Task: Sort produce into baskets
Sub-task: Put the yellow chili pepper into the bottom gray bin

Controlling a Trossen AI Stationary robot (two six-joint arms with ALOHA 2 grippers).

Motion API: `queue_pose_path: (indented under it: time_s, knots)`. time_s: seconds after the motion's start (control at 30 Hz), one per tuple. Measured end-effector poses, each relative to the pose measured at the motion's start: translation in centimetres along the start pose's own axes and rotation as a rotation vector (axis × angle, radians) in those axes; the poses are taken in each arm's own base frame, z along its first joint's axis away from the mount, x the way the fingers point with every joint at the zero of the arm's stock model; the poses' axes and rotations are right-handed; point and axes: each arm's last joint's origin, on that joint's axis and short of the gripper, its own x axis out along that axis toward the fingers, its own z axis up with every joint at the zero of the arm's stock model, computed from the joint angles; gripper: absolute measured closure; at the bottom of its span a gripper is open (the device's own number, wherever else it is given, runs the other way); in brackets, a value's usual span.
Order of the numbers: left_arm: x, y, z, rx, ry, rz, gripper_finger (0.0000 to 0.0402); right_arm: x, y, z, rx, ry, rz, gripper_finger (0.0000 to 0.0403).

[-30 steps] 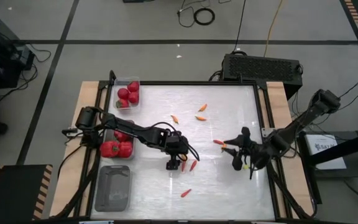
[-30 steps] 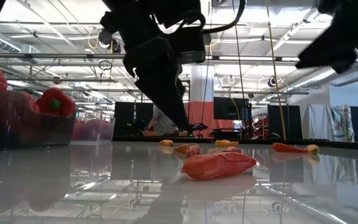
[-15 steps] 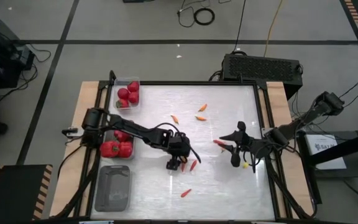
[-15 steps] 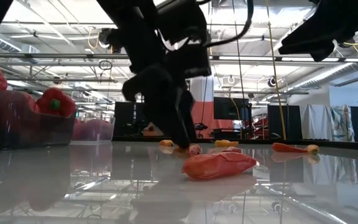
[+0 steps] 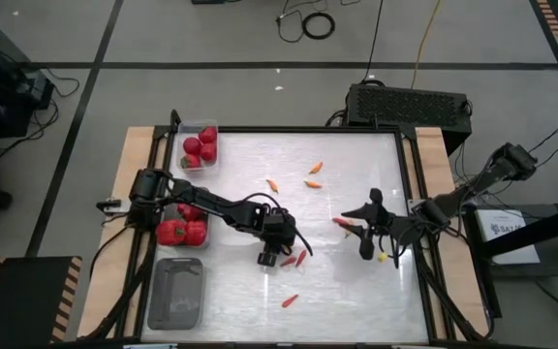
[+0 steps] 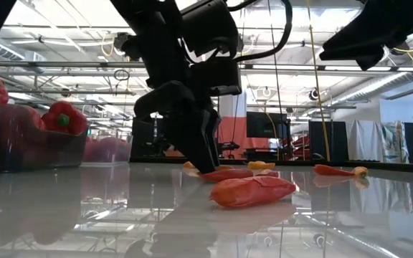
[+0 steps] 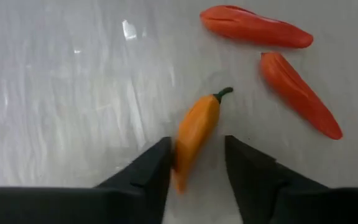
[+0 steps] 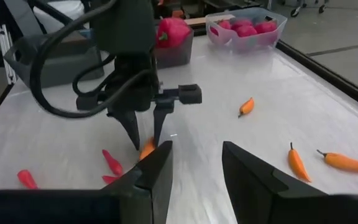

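Observation:
My left gripper (image 5: 271,258) points down near the table's middle, open, its fingers on either side of an orange chili pepper (image 7: 194,134) that lies on the table. Two red chilis (image 7: 253,28) (image 7: 300,93) lie just beyond it. My right gripper (image 5: 366,233) hovers open at the right with nothing between its fingers (image 8: 197,168), close to a red chili (image 5: 342,222). At the left stand three baskets: a clear one with tomatoes (image 5: 200,147), a grey one with bell peppers (image 5: 182,229), and an empty grey one (image 5: 175,291). My left gripper comes from above, slanting down, with its fingers along the orange chili. One finger (image 7: 157,168) lies against the chili's thin pointed end (image 7: 180,169); the other finger (image 7: 247,171) stands apart from it. The chili rests flat on the table, stem end away from the fingers.
More chilis lie loose: three toward the far edge (image 5: 316,167) (image 5: 311,182) (image 5: 272,185) and one near the front (image 5: 290,301). A black box (image 5: 410,105) sits beyond the far right corner. A dark frame (image 5: 405,165) rims the table.
My left gripper has come down toward the table and its fingers have drawn closer together around the orange chili. My right gripper has shifted a little toward the far edge, risen slightly and rolled at the wrist, staying open.

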Motion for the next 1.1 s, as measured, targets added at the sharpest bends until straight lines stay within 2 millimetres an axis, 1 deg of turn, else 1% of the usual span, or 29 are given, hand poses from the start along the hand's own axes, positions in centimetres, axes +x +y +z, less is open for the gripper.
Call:
queue_pose_path:
  time_s: [0.17, 0.27, 0.33, 0.4, 0.47, 0.53, 0.6, 0.67, 0.73, 0.83, 0.97, 1.1]
  knots:
    - [-0.1, -0.1, 0.0, -0.029, 0.002, 0.0, 0.0339, 0.1, 0.0, 0.5, -0.01, -0.034, 0.003, 0.0273]
    - [-0.7, -0.2, 0.2, -0.048, -0.002, 0.011, 0.0384, 0.2, -0.1, 0.5, -0.03, -0.029, -0.003, 0.0273]
    - [-1.4, -0.3, 0.5, -0.048, -0.011, 0.013, 0.0392, 0.2, -0.2, 0.5, -0.044, -0.028, -0.007, 0.0273]
    - [-2.5, -0.6, 0.8, -0.068, -0.001, 0.01, 0.0386, 0.3, -0.3, 0.5, -0.06, -0.028, -0.013, 0.0273]
    - [-4.4, -1.2, 1.4, -0.109, 0.025, 0.001, 0.038, 0.4, -0.4, 0.5, -0.082, -0.028, -0.02, 0.0273]
    - [-6.8, -2.1, 1.9, -0.153, 0.056, -0.013, 0.0377, 0.5, -0.5, 0.6, -0.096, -0.028, -0.029, 0.0273]
    - [-9.5, -3.8, 2.5, -0.17, 0.044, -0.035, 0.0377, 0.6, -0.6, 0.6, -0.103, -0.028, -0.039, 0.0273]
    - [-11.7, -6.1, 2.2, -0.179, 0.077, -0.071, 0.0376, 0.7, -0.8, 0.7, -0.1, -0.029, -0.048, 0.0273]
    - [-13.8, -8.5, 1.6, -0.199, 0.098, -0.108, 0.0376, 0.7, -0.9, 0.7, -0.099, -0.028, -0.055, 0.0273]
    - [-16.8, -11.7, 0.1, -0.261, 0.158, -0.121, 0.0376, 0.9, -1.1, 0.8, -0.093, -0.03, -0.067, 0.0273]
    - [-19.0, -15.9, -2.2, -0.361, 0.204, -0.096, 0.0376, 1.0, -1.2, 0.9, -0.049, -0.036, -0.076, 0.0273]
    - [-19.9, -19.7, -4.3, -0.399, 0.228, -0.07, 0.0376, 1.1, -1.4, 1.0, 0.0, -0.039, -0.086, 0.0273]
